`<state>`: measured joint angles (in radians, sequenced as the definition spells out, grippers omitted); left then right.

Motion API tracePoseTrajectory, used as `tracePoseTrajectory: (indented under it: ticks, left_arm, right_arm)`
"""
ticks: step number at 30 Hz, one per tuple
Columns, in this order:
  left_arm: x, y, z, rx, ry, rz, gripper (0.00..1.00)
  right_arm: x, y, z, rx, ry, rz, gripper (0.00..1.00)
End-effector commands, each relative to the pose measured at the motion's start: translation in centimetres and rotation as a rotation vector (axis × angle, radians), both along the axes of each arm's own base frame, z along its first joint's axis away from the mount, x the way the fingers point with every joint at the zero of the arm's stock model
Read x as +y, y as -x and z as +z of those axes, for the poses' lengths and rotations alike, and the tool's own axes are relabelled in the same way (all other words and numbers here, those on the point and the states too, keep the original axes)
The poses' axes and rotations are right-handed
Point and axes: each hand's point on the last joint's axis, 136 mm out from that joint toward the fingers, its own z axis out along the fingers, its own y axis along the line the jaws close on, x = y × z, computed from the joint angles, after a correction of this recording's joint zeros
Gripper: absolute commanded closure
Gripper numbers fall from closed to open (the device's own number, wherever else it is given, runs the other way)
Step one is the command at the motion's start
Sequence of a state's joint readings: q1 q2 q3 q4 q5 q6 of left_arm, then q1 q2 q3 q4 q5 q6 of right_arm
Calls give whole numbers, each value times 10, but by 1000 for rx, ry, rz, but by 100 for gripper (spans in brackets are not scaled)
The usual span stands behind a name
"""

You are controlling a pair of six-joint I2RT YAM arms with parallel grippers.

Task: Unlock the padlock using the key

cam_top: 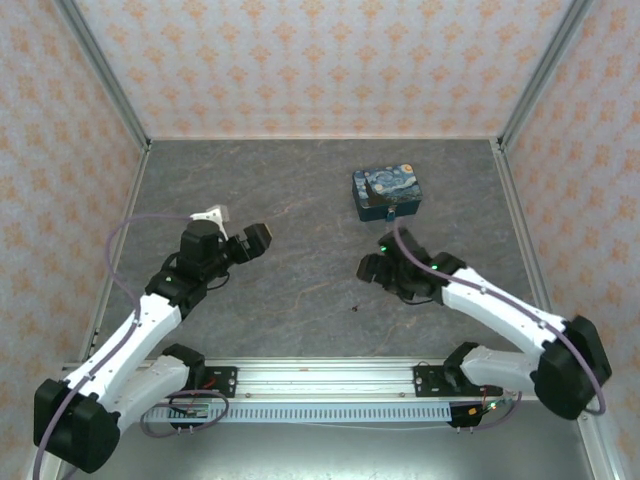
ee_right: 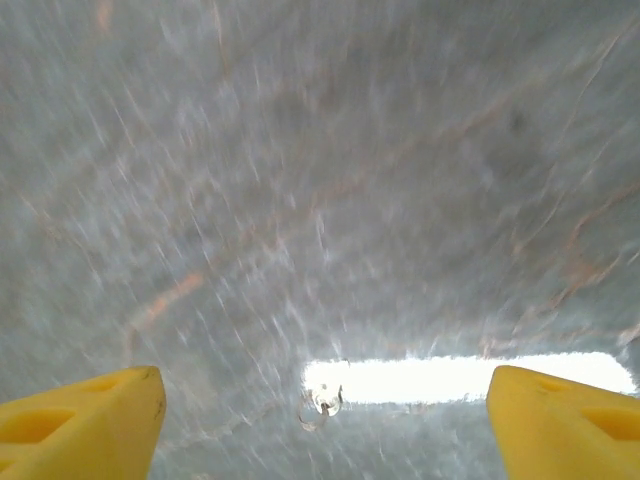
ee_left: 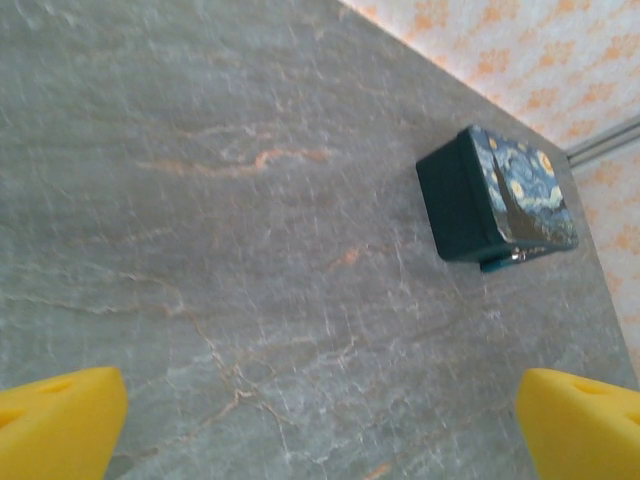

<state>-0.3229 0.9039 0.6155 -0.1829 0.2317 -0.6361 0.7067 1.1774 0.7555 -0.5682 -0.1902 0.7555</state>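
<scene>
Blurring smears the right wrist view, where a pale glinting sliver, seemingly the key (ee_right: 322, 402), lies on the table (cam_top: 280, 200) just beside a glare strip; its shape is hard to make out. Tiny and teal, the padlock (ee_left: 500, 262) sits against the night-sky-print box (ee_left: 520, 190) toward the table's far right corner, partly hidden. Both the left gripper (cam_top: 255, 240) and right gripper (cam_top: 368, 268) gape wide, holding nothing.

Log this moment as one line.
left gripper open, empty | right gripper open, empty | key loose on table | padlock at box edge, untouched
</scene>
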Motion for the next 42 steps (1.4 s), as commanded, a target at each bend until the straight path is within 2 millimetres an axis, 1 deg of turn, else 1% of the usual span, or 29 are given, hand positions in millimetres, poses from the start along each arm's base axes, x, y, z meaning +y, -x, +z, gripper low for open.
tracePoseTrajectory:
  ticks: [1, 3, 6, 8, 12, 16, 19, 22, 31, 42]
  left_arm:
    - [-13, -3, 1, -4, 44, -25, 0]
    - [-17, -4, 1, 1, 46, -42, 0]
    - [-21, -4, 3, 5, 35, -58, 0]
    - [-22, -3, 4, 7, 24, -65, 0]
    - [-19, -2, 5, 5, 14, -53, 0]
    - [-17, 0, 6, -1, 12, -49, 0]
    - [-16, 1, 5, 5, 7, -46, 0]
    - [-15, 2, 3, 10, 3, -42, 0]
    - [-13, 2, 3, 12, -9, -36, 0]
    - [-12, 2, 2, 14, -18, -32, 0]
  right_arm:
    - [10, 16, -24, 102, 97, 8, 22]
    - [27, 20, -37, 145, 106, 54, 26]
    - [38, 24, -52, 182, 110, 49, 32]
    - [39, 25, -59, 196, 127, 38, 35]
    - [37, 26, -67, 214, 164, 42, 43]
    - [45, 26, -72, 241, 162, 72, 49]
    - [47, 28, -77, 265, 166, 83, 53]
    - [46, 32, -80, 284, 173, 87, 55]
    - [46, 50, -80, 330, 217, 140, 61]
    - [47, 60, -77, 351, 252, 171, 66]
